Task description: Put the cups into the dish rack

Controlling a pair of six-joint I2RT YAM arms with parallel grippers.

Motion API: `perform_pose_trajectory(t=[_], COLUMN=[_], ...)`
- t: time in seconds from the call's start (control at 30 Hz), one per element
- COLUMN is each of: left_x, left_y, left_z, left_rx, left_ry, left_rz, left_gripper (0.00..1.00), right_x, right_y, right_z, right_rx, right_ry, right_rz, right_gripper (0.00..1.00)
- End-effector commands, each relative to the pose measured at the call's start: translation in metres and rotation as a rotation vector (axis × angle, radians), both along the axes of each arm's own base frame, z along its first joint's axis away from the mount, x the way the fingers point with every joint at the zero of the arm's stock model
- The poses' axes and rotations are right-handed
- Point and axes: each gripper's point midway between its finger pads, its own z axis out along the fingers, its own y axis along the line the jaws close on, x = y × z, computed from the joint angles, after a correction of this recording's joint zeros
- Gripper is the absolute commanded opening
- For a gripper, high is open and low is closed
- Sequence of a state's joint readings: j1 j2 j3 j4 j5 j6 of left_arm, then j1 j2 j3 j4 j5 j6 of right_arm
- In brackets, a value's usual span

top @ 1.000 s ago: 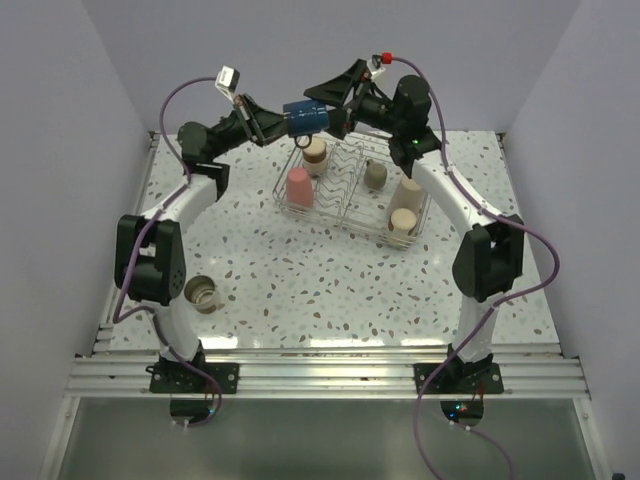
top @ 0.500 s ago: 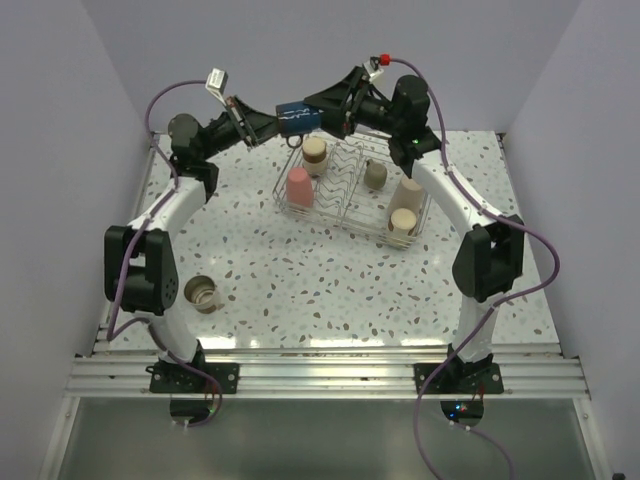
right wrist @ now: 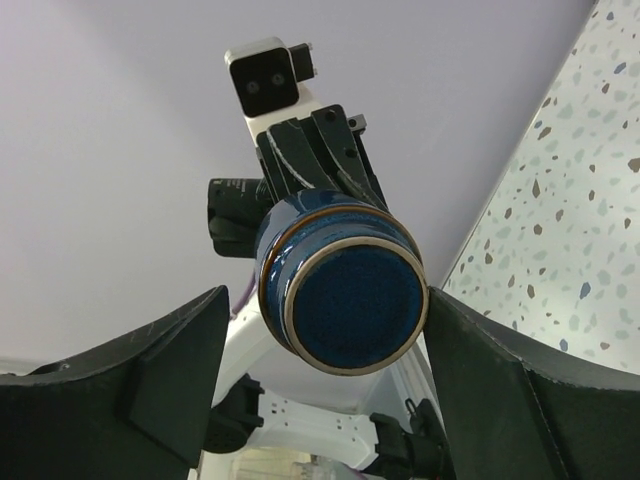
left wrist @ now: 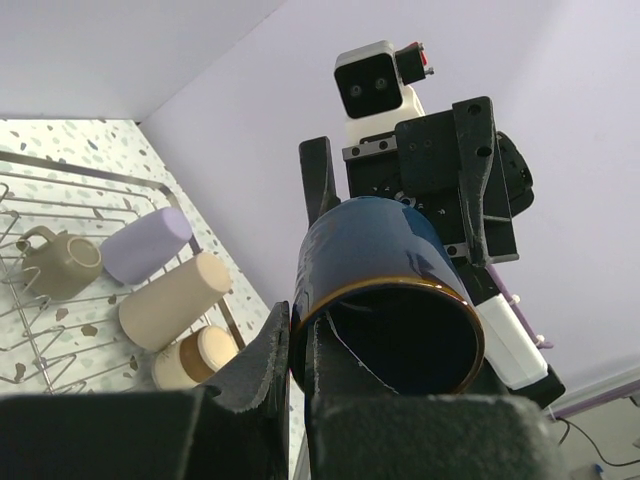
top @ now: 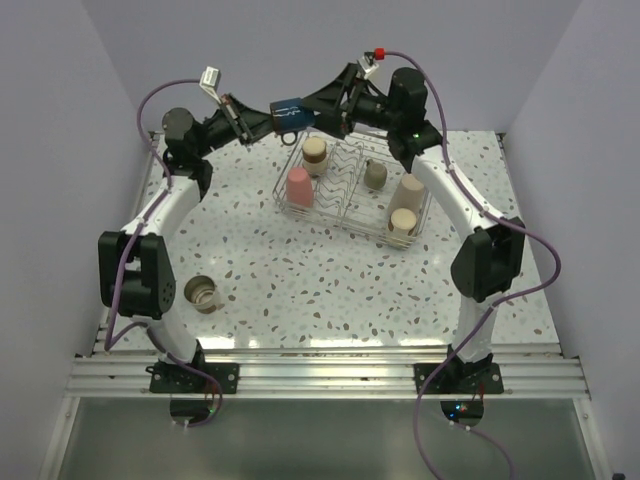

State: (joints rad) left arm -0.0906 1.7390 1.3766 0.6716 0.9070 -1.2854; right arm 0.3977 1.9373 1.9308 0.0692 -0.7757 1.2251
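Note:
A dark blue mug hangs in the air beyond the far left end of the dish rack. My left gripper is shut on its rim, one finger inside and one outside. My right gripper faces the mug's base with its fingers spread to either side: the right one is at the base's edge, the left one stands clear. In the rack are a pink cup, a beige cup, a grey-beige mug and tall beige cups. A lavender cup lies there too.
One grey-beige cup stands on the speckled table near the left arm's lower link. Lilac walls close in the table at the back and sides. Purple cables loop off both arms above the rack.
The mug, held by my left gripper, has moved left and slightly up. My right gripper followed it and its fingers now stand around the mug's base.

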Motion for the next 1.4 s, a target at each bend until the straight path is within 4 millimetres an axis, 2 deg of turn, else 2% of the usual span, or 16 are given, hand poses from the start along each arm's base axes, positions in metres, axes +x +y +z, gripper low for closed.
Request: perform_pose_trajectory(t=[0.0,0.37,0.57,0.67,0.77,0.8,0.87,0.9,1.0,1.07,1.1,1.17,1.2,1.27,1.33,1.37], left_x=[0.0,-0.001,-0.002,-0.003,-0.005,-0.006,-0.003,-0.004,-0.003,0.0,-0.003,-0.002,-0.003,-0.004,0.005,-0.003], left_y=[0.011,0.005,-0.009,-0.012,-0.012,-0.012,-0.008,-0.007,0.003,0.011,0.015,0.022,0.028,0.042,0.07,0.082], left_z=[0.034,0.022,0.014,0.008,0.001,0.0,-0.003,-0.005,-0.01,-0.014,-0.017,-0.028,-0.026,-0.038,-0.048,-0.065], left_rx=[-0.002,0.004,0.01,0.022,0.029,0.033,0.058,0.071,0.126,0.163,0.178,0.212,0.22,0.269,0.34,0.395], left_ry=[-0.106,-0.073,-0.049,-0.032,-0.011,-0.002,-0.01,0.012,0.013,0.005,0.025,0.049,0.046,0.092,0.125,0.225], left_rz=[0.074,0.064,0.017,0.008,-0.002,0.0,0.029,0.038,0.088,0.123,0.136,0.169,0.189,0.258,0.398,0.443], left_gripper=[0.0,0.0,0.0,0.0,0.16,0.3,0.46,0.59,0.73,0.77,0.91,0.97,0.98,1.0,1.0,1.0], right_x=[-0.027,-0.028,-0.027,-0.025,-0.024,-0.024,-0.022,-0.02,-0.015,-0.008,-0.007,-0.003,-0.001,0.004,0.01,0.007], right_y=[0.012,0.023,0.025,0.024,0.024,0.023,0.019,0.015,0.0,-0.011,-0.018,-0.026,-0.034,-0.046,-0.062,-0.073], right_z=[0.028,0.026,0.023,0.021,0.019,0.019,0.02,0.015,0.013,0.012,0.011,0.004,0.005,-0.007,-0.013,-0.03], right_rx=[0.014,0.001,-0.008,-0.022,-0.028,-0.035,-0.049,-0.067,-0.109,-0.134,-0.151,-0.18,-0.188,-0.237,-0.29,-0.379], right_ry=[-0.079,-0.086,-0.082,-0.078,-0.081,-0.081,-0.084,-0.075,-0.081,-0.084,-0.088,-0.076,-0.079,-0.061,-0.061,-0.049], right_rz=[0.086,0.105,0.104,0.091,0.088,0.085,0.07,0.06,-0.002,-0.044,-0.061,-0.092,-0.111,-0.149,-0.201,-0.209], right_gripper=[0.8,0.72,0.53,0.47,0.3,0.16,0.03,0.0,0.0,0.0,0.0,0.0,0.0,0.0,0.0,0.0])
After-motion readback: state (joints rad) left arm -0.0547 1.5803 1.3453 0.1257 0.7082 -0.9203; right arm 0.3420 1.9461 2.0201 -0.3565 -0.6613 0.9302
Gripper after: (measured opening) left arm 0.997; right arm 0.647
